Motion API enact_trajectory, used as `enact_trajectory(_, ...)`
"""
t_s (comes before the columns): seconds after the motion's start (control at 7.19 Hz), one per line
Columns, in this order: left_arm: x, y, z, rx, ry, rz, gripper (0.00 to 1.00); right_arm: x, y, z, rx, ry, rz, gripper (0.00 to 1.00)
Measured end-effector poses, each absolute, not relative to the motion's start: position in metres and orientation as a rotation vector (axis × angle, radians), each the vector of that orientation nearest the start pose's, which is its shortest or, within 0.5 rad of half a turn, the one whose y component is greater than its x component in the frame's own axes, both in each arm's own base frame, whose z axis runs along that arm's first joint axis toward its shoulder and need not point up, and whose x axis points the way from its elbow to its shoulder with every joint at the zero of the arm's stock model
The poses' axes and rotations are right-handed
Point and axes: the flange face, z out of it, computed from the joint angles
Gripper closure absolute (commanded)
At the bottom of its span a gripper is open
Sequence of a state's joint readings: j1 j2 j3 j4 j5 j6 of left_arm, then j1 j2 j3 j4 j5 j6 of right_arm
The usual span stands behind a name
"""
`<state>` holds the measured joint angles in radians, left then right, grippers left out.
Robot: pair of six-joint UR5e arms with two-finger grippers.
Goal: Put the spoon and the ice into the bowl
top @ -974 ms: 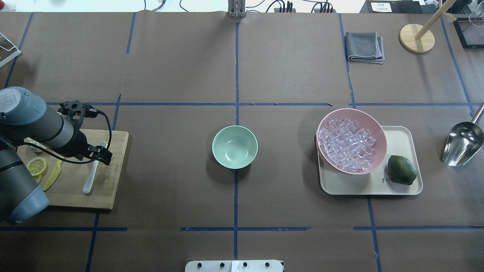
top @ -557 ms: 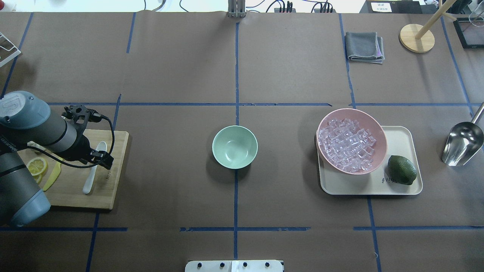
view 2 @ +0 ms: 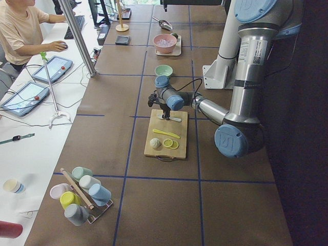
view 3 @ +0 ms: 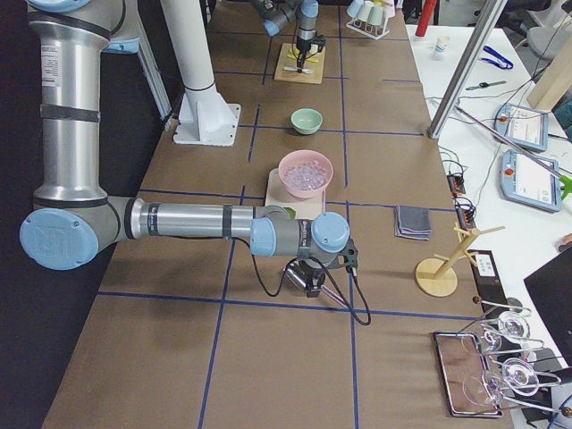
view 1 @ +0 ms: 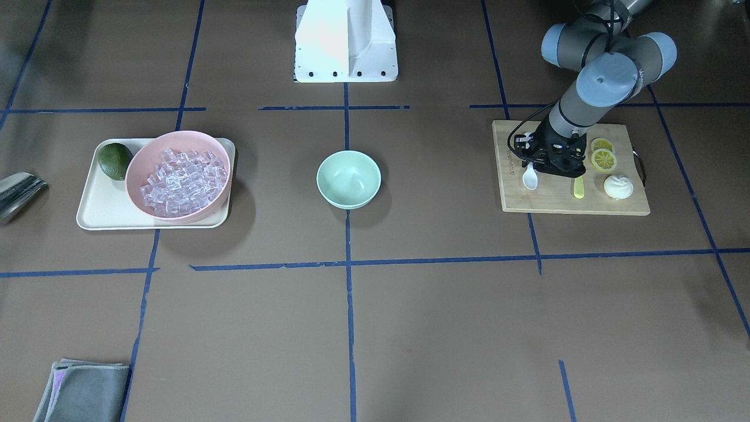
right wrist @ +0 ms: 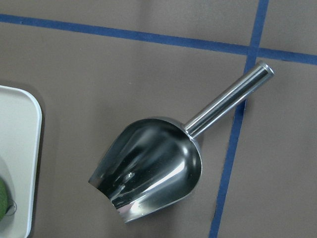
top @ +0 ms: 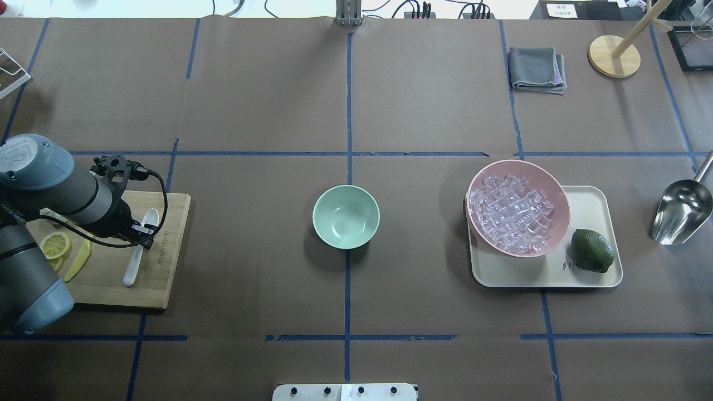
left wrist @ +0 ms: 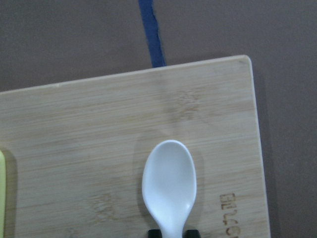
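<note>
Table (top: pixel 423 111): brown paper cover with blue tape lines; all items stand on it.

Cutting board (top: pixel 167 278): at the robot's left end. It carries the spoon.

Tray (top: pixel 590 200): at the robot's right, holding the pink bowl (top: pixel 561 220), which is heaped with ice (top: pixel 509 214).

Green bowl (top: pixel 334 225): centre of the table, empty, well apart from both board and tray.

Scoop (top: pixel 682 211): metal, lying on the table right of the tray. The right gripper (view 3: pixel 308 275) hangs over it; its jaws stand wide open.

Left gripper (top: pixel 145 234): down on the board, fingertips (left wrist: pixel 154 232) appearing clamped on the spoon's neck.

Spoon (left wrist: pixel 169 183): lying flat on the board, scoop end up.

Finding: the spoon pick-up is in hand and no ice has been transferred. The next move calls for a straight lift clear of the board, then carriage to the green bowl.
</note>
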<state>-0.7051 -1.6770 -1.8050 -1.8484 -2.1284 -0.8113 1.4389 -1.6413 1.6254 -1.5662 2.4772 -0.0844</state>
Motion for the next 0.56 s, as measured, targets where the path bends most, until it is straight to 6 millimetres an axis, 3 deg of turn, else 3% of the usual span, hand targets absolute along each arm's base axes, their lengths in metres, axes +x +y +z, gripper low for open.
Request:
enact_trajectory(0.28,0.355,-0.417,0.445,0.012,0.824,0.217,1.00,-0.006,-0.464,0.656,-0.033,-0.908,-0.195,0.00)
enact_trajectory(0.42,0.352,-0.421,0.426,0.019,0.853,0.215,1.00,-0.006,-0.465,0.655,-0.031,-0.908,-0.196,0.00)
enact_trajectory(0.56,0.359,-0.428,0.395,0.014,0.891,0.215,1.00,-0.007,-0.466,0.653,-0.028,-0.909,-0.198,0.00)
